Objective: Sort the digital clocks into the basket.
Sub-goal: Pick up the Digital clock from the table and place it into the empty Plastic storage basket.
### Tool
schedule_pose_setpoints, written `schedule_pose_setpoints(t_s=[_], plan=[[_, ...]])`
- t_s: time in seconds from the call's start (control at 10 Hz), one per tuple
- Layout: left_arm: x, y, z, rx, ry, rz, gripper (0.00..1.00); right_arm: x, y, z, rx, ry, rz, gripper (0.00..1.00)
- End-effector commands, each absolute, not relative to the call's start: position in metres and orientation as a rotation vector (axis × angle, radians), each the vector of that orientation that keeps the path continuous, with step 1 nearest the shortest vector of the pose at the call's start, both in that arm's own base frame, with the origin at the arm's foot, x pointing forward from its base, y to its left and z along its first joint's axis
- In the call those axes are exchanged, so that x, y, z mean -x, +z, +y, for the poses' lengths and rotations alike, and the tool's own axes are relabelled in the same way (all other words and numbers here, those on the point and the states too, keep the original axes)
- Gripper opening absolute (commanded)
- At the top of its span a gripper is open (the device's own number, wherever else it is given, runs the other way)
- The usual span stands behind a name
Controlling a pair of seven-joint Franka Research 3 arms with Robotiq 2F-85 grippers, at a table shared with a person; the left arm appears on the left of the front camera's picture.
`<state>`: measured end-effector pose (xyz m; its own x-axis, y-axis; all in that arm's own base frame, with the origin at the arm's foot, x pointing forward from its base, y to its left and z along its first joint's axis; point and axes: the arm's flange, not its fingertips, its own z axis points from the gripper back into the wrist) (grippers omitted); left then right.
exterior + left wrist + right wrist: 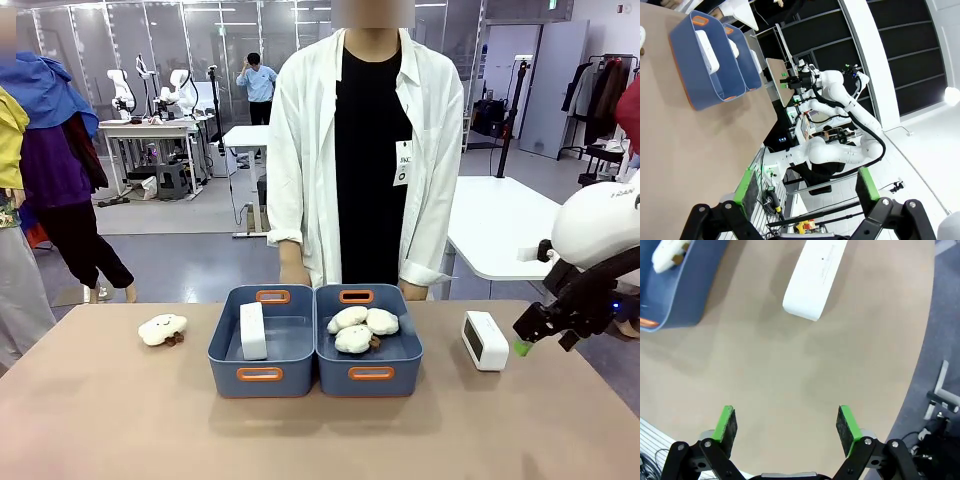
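One digital clock (253, 330) stands on edge inside the left blue basket (262, 374); the left wrist view shows this clock (707, 50) in the basket (690, 75) at the far upper left. Another digital clock (485, 340) stands on the table right of the bins. My right gripper (522, 345) hovers just right of it, open and empty. In the right wrist view this clock (815, 277) lies ahead of the open gripper (786, 424), apart from the fingers. My left gripper (806, 185) is open, holds nothing, and is far from the bins.
A second blue bin (370, 375) beside the basket holds three white cloud plush toys (360, 328). Another cloud plush (162, 329) lies on the table at the left. A person in a white coat (365, 150) stands at the far edge.
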<state>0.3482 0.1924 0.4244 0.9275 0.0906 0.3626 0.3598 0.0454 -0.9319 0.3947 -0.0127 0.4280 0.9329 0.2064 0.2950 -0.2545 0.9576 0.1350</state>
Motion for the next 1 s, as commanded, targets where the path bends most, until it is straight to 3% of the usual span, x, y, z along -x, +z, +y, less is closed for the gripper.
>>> schedule_pose_setpoints(t_s=[0.0, 0.4, 0.9], plan=[[-0.342, 0.429, 0.192, 1.523, -0.212, -0.359, 1.00, -0.394, 0.426, -0.007, -0.156, 0.245, -0.272, 1.00], [-0.342, 0.429, 0.192, 1.523, -0.212, -0.359, 1.00, -0.395, 0.427, -0.012, -0.175, 0.266, -0.277, 1.00], [-0.342, 0.429, 0.192, 1.523, -0.212, -0.359, 1.00, -0.509, 0.393, 0.022, -0.128, 0.122, -0.273, 1.00]])
